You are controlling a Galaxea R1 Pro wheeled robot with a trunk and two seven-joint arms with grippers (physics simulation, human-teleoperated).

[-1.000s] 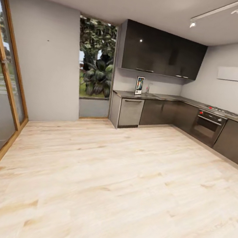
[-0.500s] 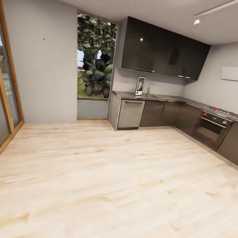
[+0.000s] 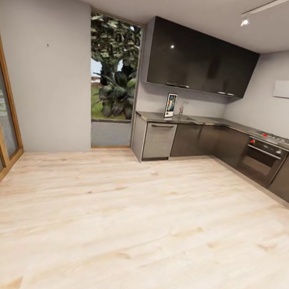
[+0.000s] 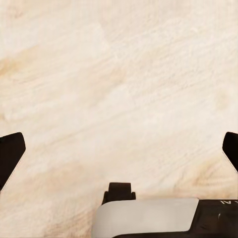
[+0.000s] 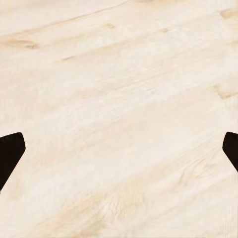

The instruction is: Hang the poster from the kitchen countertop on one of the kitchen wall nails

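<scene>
Far off, poster (image 3: 170, 105) upright on kitchen countertop (image 3: 204, 121); left end effector (image 4: 119, 148) and right end effector (image 5: 119, 148) both spread.

Domestic kitchen, simulated render: L-shaped grey countertop (image 3: 222, 123) with faucet (image 3: 182, 107) over dark base cabinets (image 3: 196, 140), glossy black wall cabinets (image 3: 200, 60), built-in oven (image 3: 264, 156) under gas hob (image 3: 283, 139), pale wood floor (image 3: 127, 225), garden window (image 3: 112, 69).

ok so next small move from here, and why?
Probably keep driving forward across the wood floor toward the poster. It stands upright on the kitchen countertop, far across the room, well out of reach. Both grippers, left gripper and right gripper, are open and empty.
</scene>
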